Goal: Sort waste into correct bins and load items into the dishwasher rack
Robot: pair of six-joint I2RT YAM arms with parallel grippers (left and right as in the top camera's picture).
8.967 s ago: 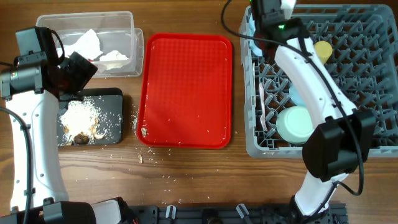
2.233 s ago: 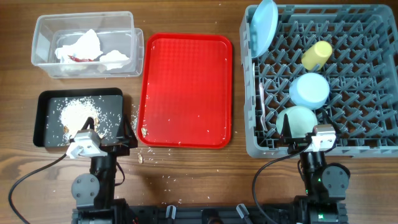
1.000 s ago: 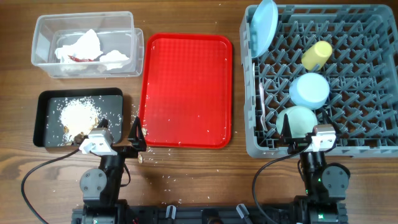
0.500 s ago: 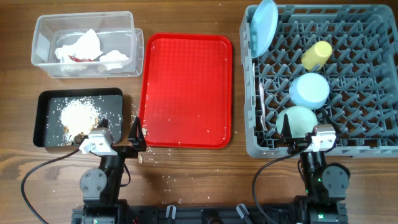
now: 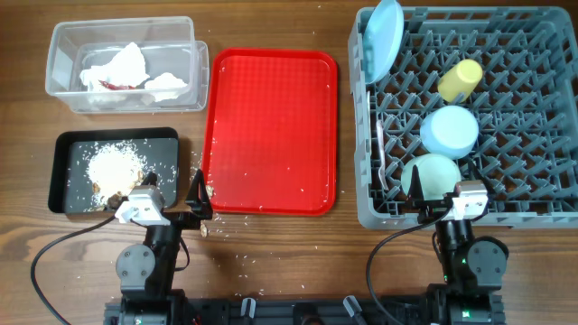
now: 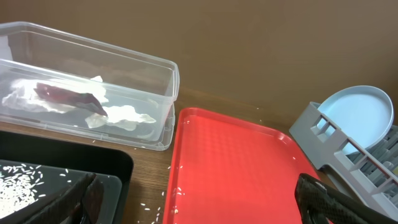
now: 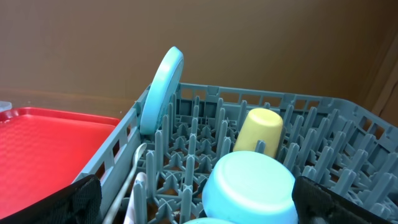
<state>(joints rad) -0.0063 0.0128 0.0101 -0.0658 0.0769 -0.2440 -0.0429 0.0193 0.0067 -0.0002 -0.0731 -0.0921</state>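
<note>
**Desk:** What stands left of the red tray (image 5: 271,126)?

**Photographer:** Two bins. The clear tub (image 5: 63,56), at the tray's far left corner, holds the crumpled napkins (image 5: 117,68), one of them stained red. The black tray (image 5: 68,176), at the near left corner, carries a heap of rice crumbs (image 5: 113,165) and brown scraps. The waste looks sorted.

**Desk:** And the left gripper (image 5: 196,194)?

**Photographer:** It hovers at the red tray's near left corner, jaws spread wide with nothing between them.

**Desk:** Is the red tray itself finished?

**Photographer:** Nearly bare. A few pale grains cling to its near edge, and a scatter of loose crumbs (image 5: 205,230) lies on the table just off that same near left corner. If anything is left to do, it is those.

**Desk:** Right of the red tray?

**Photographer:** The dishwasher rack (image 5: 533,181) stands just beside it and is loaded. The blue plate (image 5: 386,41) stands on edge in the corner nearest the red tray's far right corner. White cutlery (image 5: 382,153) lies along the rack wall that faces the tray, though I cannot tell fork from spoon. Farther from the tray lie the yellow cup (image 5: 459,79) upside down, the blue bowl (image 5: 449,129) upside down, and the green bowl (image 5: 432,173) upside down.

**Desk:** The right gripper (image 5: 420,197)?

**Photographer:** It sits at the rack's near edge, well to the right of the red tray, its jaws wide apart and holding nothing. I judge the job all but done.
</note>
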